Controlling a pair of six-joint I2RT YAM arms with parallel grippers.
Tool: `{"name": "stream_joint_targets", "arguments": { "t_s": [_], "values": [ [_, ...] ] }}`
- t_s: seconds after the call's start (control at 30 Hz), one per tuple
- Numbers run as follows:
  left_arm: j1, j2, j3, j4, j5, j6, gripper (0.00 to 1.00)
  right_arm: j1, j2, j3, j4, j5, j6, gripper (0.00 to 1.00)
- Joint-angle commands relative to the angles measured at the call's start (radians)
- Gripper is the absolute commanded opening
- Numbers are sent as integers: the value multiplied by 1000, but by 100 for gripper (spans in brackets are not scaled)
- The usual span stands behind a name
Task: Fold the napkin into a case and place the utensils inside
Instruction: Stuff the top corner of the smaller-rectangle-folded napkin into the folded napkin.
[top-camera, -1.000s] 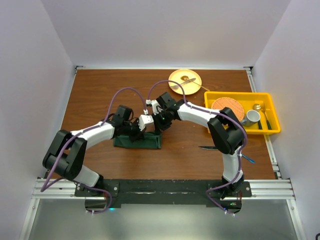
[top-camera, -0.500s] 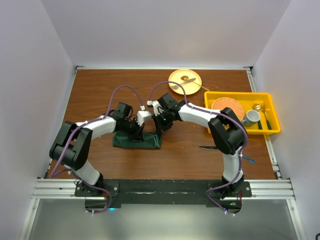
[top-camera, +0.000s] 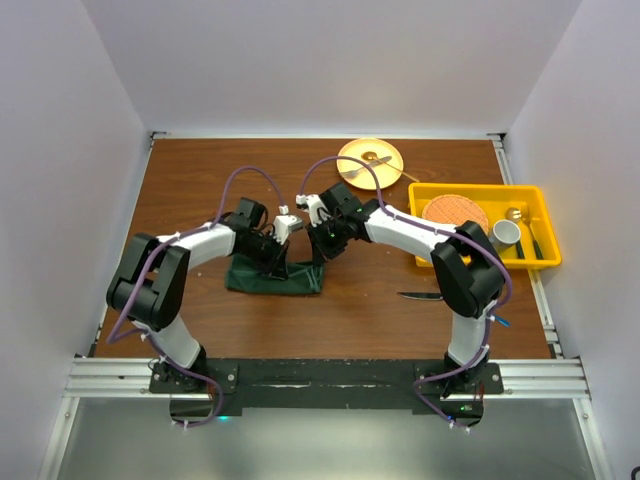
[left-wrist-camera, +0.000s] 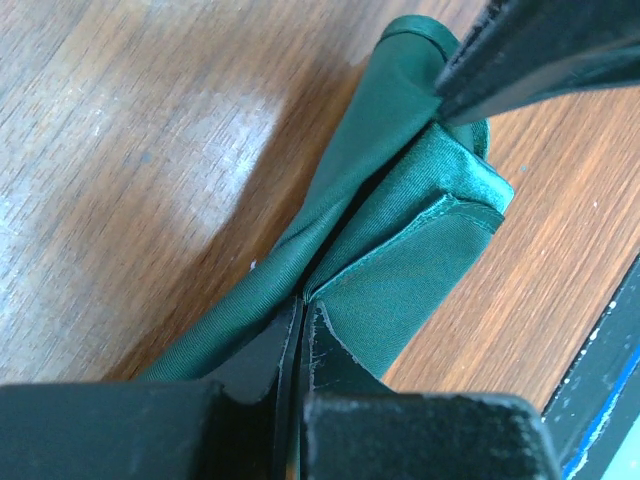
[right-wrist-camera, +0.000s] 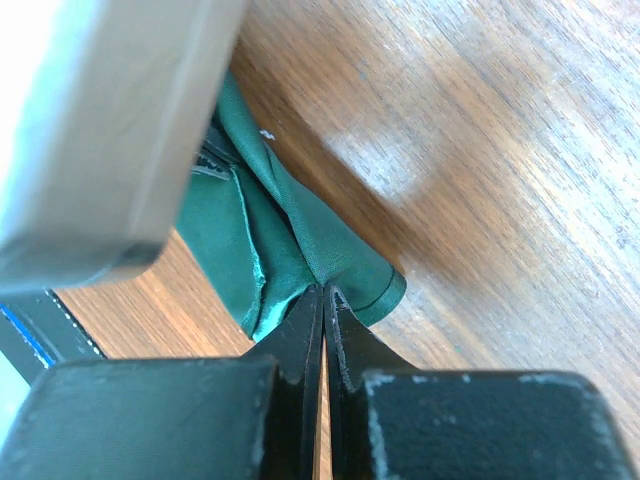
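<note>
The dark green napkin (top-camera: 272, 279) lies folded into a narrow strip on the wooden table, its far edge pulled up. My left gripper (top-camera: 276, 260) is shut on a fold of the cloth (left-wrist-camera: 400, 270), with the jaws pressed together on it (left-wrist-camera: 300, 310). My right gripper (top-camera: 321, 254) is shut on the strip's right end (right-wrist-camera: 300, 230), close beside the left one (right-wrist-camera: 322, 292). The dark-handled knife (top-camera: 420, 296) lies on the table by the right arm. A bit of the blue fork (top-camera: 499, 321) shows behind that arm.
A yellow plate (top-camera: 352, 152) with bare-metal cutlery sits at the back. A yellow bin (top-camera: 545, 225) at the right holds an orange disc, a cup and cutlery. The right gripper's finger (left-wrist-camera: 540, 50) shows at the top of the left wrist view, and the left gripper's pale body (right-wrist-camera: 100, 130) fills the upper left of the right wrist view.
The left arm has drawn in toward the back and its gripper has hardly moved. Both grippers have stayed pinched on the napkin, whose far edge is raised.
</note>
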Motion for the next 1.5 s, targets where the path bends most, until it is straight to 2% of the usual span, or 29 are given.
{"name": "stream_joint_targets", "arguments": {
  "t_s": [0.0, 0.4, 0.97, 1.2, 1.47],
  "values": [
    [12, 33, 36, -34, -50, -25, 0, -6, -47, -5, 10, -14, -10, 0],
    [12, 47, 79, -72, -61, -101, 0, -3, -62, -19, 19, -60, 3, 0],
    [18, 71, 85, 6, 16, -203, 0, 9, 99, 4, 80, 2, 52, 0],
    [16, 24, 65, 61, 103, -211, 22, 11, 126, 21, 79, 25, 60, 0],
    [16, -22, 16, 135, 166, -259, 36, 11, 128, 20, 66, 40, 65, 0]
  ]
}}
